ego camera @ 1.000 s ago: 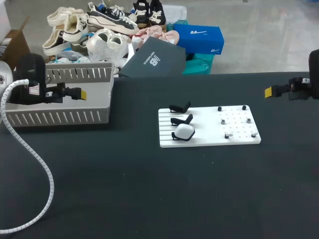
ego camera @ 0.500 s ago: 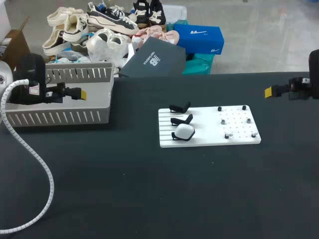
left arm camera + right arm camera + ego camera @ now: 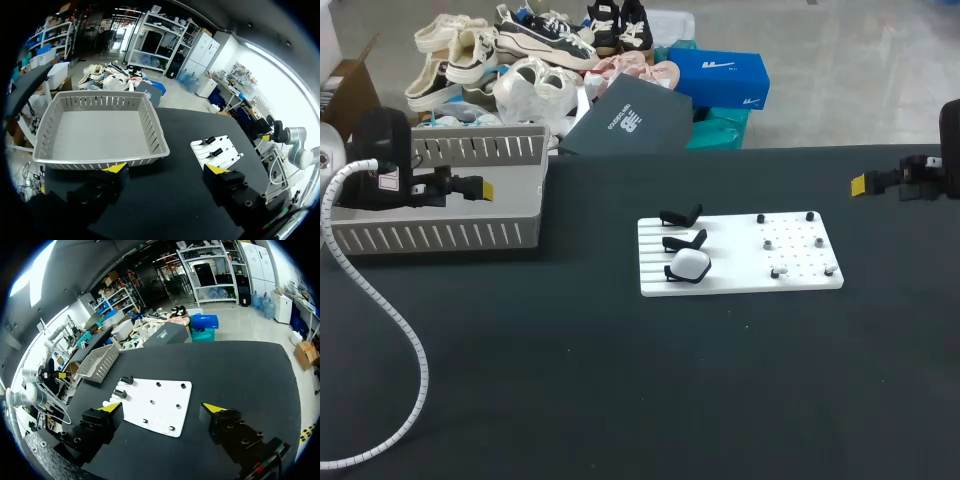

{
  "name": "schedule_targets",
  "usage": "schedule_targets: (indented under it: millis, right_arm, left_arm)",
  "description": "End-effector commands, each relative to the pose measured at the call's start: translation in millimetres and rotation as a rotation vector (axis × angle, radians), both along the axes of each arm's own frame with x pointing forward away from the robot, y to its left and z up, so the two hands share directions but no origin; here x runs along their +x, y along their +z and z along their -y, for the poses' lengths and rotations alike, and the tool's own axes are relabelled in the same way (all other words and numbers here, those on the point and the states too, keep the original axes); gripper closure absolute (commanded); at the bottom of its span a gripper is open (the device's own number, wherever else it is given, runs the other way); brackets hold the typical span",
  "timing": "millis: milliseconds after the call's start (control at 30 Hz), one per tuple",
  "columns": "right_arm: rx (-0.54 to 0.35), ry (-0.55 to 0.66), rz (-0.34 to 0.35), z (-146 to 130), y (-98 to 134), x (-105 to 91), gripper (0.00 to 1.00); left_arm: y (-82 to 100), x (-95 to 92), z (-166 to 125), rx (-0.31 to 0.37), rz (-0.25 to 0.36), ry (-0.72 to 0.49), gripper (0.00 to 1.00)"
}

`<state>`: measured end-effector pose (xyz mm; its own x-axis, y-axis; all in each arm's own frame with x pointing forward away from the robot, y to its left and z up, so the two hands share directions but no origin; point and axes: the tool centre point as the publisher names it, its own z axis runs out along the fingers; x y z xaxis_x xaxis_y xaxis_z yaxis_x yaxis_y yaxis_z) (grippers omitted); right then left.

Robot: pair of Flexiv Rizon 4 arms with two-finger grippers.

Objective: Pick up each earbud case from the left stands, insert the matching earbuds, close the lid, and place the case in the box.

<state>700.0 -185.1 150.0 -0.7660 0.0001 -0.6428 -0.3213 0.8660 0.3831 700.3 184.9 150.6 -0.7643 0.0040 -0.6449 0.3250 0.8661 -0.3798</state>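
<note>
A white board (image 3: 740,285) lies on the black tabletop (image 3: 620,380). Three black stands (image 3: 682,216) sit in a row on the board's left part. The two farther ones are bare. The nearest one holds a white case (image 3: 690,264) with its lid down.

Small dark and pale pieces (image 3: 769,242) dot the board's right half. They are too small to tell earbuds from pegs.

A grey slotted box (image 3: 440,235) stands on the tabletop well to the left of the board, with nothing visible inside it.

The left claw (image 3: 480,187) hangs over the box, far from the board. In its wrist view the left claw (image 3: 165,169) is spread wide with nothing between its fingers. The box (image 3: 100,135) is straight ahead of it, and the board (image 3: 222,150) lies off to the side.

The right claw (image 3: 865,183) hangs well to the right of the board, about level with the board's far edge. In its wrist view the right claw (image 3: 162,407) is also spread wide and holds nothing. The board (image 3: 160,400) is just ahead of it, and the case (image 3: 106,403) shows by one fingertip at the board's stand end.

A white coiled cable (image 3: 390,310) runs from the left arm across the tabletop, well left of the board.
</note>
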Motion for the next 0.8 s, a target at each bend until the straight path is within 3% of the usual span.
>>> schedule_targets:
  millis: [33, 100, 200, 467, 800]
  right_arm:
    - [0.000, 0.000, 0.000, 0, 0, 0.0, 0.00]
    - [0.000, 0.000, 0.000, 0, 0, 0.0, 0.00]
    - [0.000, 0.000, 0.000, 0, 0, 0.0, 0.00]
    - [0.000, 0.000, 0.000, 0, 0, 0.0, 0.00]
    - [0.000, 0.000, 0.000, 0, 0, 0.0, 0.00]
  left_arm:
    - [6.4, 17.2, -2, 0.038, 0.035, -0.141, 0.00]
    - [9.9, 24.6, -2, 0.025, 0.028, -0.214, 0.00]
    - [17.1, 33.9, 1, 0.059, 0.076, -0.354, 0.00]
    - [27.8, 43.7, -2, 0.027, 0.127, -0.562, 0.00]
    - [34.4, 36.9, 20, 0.132, 0.339, -0.802, 0.00]
